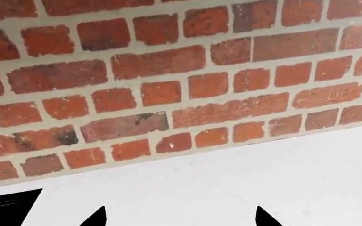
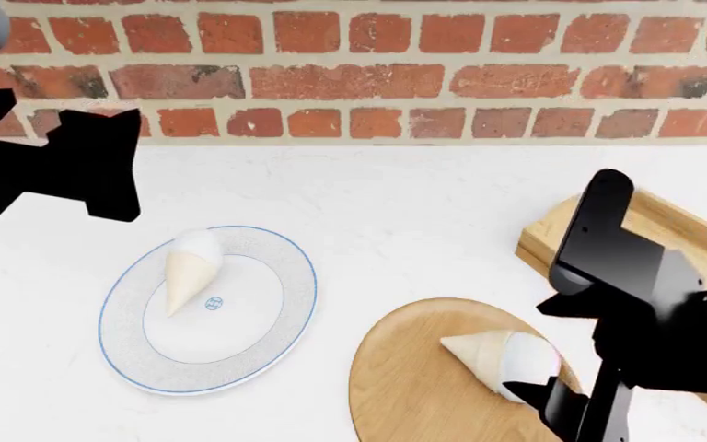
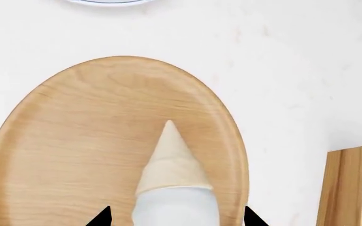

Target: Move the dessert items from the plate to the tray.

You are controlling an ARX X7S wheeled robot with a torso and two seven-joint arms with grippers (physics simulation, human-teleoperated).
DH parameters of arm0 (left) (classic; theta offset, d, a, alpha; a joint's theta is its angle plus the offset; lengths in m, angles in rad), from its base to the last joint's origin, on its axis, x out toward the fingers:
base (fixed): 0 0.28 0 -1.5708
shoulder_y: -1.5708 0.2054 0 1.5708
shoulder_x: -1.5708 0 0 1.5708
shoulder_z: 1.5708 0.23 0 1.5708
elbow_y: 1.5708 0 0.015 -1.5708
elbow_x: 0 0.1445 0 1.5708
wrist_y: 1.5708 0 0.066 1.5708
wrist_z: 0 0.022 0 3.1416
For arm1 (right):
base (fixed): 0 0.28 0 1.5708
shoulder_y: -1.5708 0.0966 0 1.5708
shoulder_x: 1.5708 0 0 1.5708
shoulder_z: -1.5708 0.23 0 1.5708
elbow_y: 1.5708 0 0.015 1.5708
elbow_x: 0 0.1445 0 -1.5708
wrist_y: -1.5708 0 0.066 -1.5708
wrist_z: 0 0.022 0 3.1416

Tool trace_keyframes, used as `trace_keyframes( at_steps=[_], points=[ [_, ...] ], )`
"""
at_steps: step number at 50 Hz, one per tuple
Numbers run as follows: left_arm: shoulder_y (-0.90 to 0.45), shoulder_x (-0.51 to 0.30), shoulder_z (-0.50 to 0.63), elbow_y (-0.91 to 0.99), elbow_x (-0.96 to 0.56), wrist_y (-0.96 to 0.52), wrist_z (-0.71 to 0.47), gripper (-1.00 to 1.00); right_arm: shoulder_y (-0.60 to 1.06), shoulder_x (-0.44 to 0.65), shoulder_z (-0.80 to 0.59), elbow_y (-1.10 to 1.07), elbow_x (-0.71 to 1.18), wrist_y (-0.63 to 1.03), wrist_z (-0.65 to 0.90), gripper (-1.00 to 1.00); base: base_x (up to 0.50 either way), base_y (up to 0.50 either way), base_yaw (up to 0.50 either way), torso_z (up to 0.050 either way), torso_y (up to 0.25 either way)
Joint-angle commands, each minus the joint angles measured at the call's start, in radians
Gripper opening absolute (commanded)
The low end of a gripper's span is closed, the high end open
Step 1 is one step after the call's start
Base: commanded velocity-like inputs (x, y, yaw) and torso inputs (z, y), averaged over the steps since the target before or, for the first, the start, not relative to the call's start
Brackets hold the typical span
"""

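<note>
It looks like a kitchen or café corner: a white worktop (image 2: 427, 212) runs up against a red brick wall (image 2: 366, 74). Tableware sits on it, namely a blue-rimmed white plate (image 2: 126, 354), a round wooden plate (image 2: 415, 387), and a wooden tray (image 2: 679, 235), with ice-cream cones (image 2: 188, 267) served on the plates.

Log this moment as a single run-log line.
right gripper: open, straddling white-scoop ice-cream cone on round wooden plate | second cone: on white blue-rimmed plate | rectangular light-wood tray: no cone visible
</note>
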Motion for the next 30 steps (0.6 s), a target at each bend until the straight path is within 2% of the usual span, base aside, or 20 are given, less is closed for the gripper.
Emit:
trace_keyframes(
  at_steps=[1, 30],
  points=[
    [0.007, -0.011, 0.002, 0.005, 0.003, 0.001, 0.002, 1.0, -0.034, 0.009, -0.014, 0.009, -0.037, -0.026, -0.021, 1.0, 0.0, 0.0, 0.0, 0.0, 0.0],
    [0.048, -0.018, -0.005, 0.018, 0.032, 0.015, 0.031, 1.0, -0.085, -0.002, -0.041, 0.024, -0.086, -0.064, -0.032, 1.0, 0.0, 0.0, 0.0, 0.0, 0.0]
  ],
)
